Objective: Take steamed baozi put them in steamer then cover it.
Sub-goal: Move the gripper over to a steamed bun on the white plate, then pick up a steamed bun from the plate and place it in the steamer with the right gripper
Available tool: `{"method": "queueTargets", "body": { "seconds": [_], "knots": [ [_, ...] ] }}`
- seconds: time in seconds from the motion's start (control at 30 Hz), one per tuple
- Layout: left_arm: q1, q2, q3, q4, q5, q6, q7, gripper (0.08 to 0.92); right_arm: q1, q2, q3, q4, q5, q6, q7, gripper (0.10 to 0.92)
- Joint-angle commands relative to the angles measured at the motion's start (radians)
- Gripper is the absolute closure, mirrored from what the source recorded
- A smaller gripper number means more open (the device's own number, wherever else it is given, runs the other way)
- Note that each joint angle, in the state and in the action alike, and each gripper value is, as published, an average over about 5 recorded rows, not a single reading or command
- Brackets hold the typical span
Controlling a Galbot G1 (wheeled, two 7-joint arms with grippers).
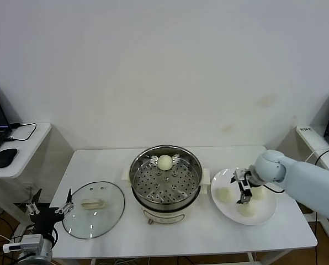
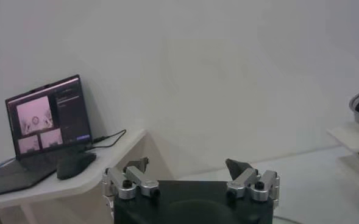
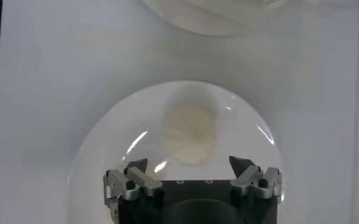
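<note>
One steamed baozi [image 1: 164, 162] sits in the steamer [image 1: 165, 182]; three lie on the white plate [image 1: 266, 214]. Right gripper [image 1: 244, 187] hovers over them, jaws apart. Left gripper [image 1: 48, 208] waits spread beside the cover [image 1: 94, 208].

No legible text; laptop screen [image 2: 50, 119] writing seemingly too small.

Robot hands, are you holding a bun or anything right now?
No, nothing is held. The right gripper hangs open above the buns on the plate; the left gripper waits open beside the table.
</note>
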Motion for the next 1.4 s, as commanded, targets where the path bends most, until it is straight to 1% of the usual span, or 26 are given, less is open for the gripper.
{"method": "queueTargets", "body": {
  "seconds": [0.03, 0.2, 0.3, 0.43, 0.6, 0.77, 1.17, 1.4],
  "knots": [
    [-0.001, 0.001, 0.000, 0.001, 0.000, -0.001, 0.000, 0.177, -0.041, 0.051, 0.026, -0.052, -0.014, 0.001, 0.001, 0.203],
    [-0.002, -0.003, 0.002, 0.005, 0.002, -0.002, 0.000, 0.177, -0.046, 0.073, 0.030, -0.072, -0.017, 0.003, 0.009, 0.204],
    [-0.002, -0.006, 0.003, 0.006, 0.002, -0.002, 0.000, 0.177, -0.047, 0.079, 0.031, -0.075, -0.020, -0.001, 0.007, 0.222],
    [-0.002, -0.008, 0.003, 0.006, 0.002, -0.002, 0.000, 0.177, -0.047, 0.077, 0.031, -0.075, -0.028, -0.010, -0.001, 0.278],
    [0.000, -0.010, 0.004, 0.005, 0.002, -0.002, 0.000, 0.177, -0.047, 0.067, 0.032, -0.070, -0.037, -0.020, -0.011, 0.370],
    [0.001, -0.013, 0.006, 0.001, 0.003, -0.002, -0.001, 0.177, -0.050, 0.063, 0.034, -0.071, -0.038, -0.017, -0.015, 0.417],
    [0.001, -0.017, 0.008, -0.014, 0.005, -0.002, -0.002, 0.177, -0.025, 0.051, 0.041, -0.054, -0.031, -0.016, -0.023, 0.451],
    [0.000, -0.014, 0.005, -0.024, 0.004, -0.001, -0.002, 0.177, 0.065, 0.001, 0.029, -0.002, 0.016, -0.024, -0.040, 0.480]
  ]
}}
